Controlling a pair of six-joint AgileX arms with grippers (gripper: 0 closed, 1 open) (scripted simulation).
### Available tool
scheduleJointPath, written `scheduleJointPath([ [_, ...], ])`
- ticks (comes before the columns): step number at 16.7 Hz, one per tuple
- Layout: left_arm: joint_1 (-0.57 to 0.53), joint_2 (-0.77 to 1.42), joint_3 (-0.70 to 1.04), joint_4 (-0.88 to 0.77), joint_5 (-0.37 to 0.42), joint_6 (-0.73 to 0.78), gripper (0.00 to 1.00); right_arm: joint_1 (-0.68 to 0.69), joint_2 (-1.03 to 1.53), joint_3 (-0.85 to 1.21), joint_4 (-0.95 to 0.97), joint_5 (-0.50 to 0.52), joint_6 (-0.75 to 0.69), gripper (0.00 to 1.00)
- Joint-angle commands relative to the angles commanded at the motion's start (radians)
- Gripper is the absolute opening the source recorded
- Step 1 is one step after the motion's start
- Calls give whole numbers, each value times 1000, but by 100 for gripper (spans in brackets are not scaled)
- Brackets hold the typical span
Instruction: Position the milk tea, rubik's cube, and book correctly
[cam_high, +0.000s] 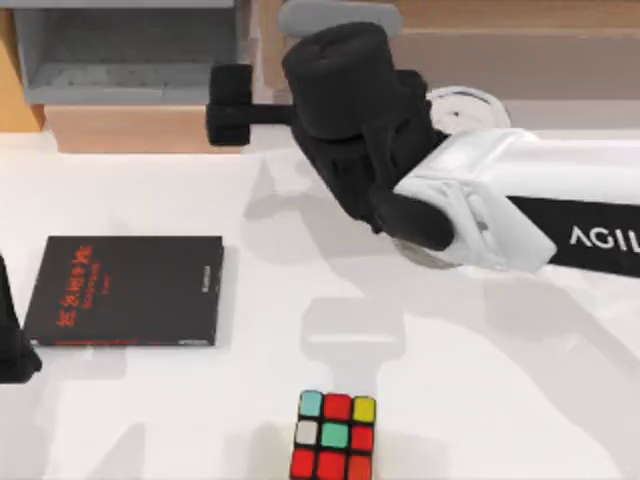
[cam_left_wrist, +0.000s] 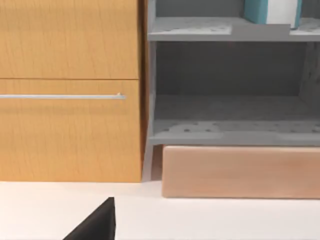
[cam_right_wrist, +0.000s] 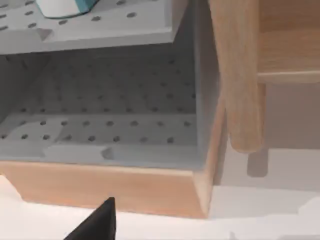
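1. The right arm (cam_high: 500, 205) reaches in from the right side of the white table (cam_high: 520, 380) toward the far middle, and its right gripper (cam_high: 228, 105) sits beside the grey shelf unit's right edge at the far left.
2. The right gripper's fingers look spread apart, with nothing seen between them; how far apart they are I cannot tell.
3. The grey shelf unit (cam_high: 120, 50) stands on a light wood base (cam_high: 140, 128) at the far left; its pegboard-lined lower compartment (cam_right_wrist: 100, 125) holds nothing visible.
4. On the upper shelf (cam_left_wrist: 220, 30) stands a teal and white object (cam_left_wrist: 272, 11), cut off at the edge of both wrist views.
5. The book (cam_high: 128, 291) lies flat, black face up with red characters, on the left part of the table.
6. The rubik's cube (cam_high: 334, 436) sits at the near edge, near the middle and well apart from the book.
7. The milk tea's white lid (cam_high: 468, 105) peeks out behind the right arm at the far side, the cup mostly hidden.
8. The left gripper (cam_high: 12, 340) is parked at the left edge, just beside the book; whether it is spread or closed I cannot tell.
9. A wooden cabinet with a metal handle (cam_left_wrist: 70, 96) stands left of the shelf unit.
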Motion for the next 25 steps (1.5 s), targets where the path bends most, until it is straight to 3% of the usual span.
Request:
scheduleJointPath([
  [6, 0, 0, 0, 0, 0, 0, 100, 99, 44, 265, -801, -237, 342, 100],
  [12, 0, 0, 0, 0, 0, 0, 100, 182, 49, 318, -1285, -420, 623, 100],
  [17, 0, 0, 0, 0, 0, 0, 100, 209, 47, 286, -1406, -479, 713, 100],
  [25, 0, 0, 0, 0, 0, 0, 100, 207, 65, 230, -1333, -479, 710, 100],
])
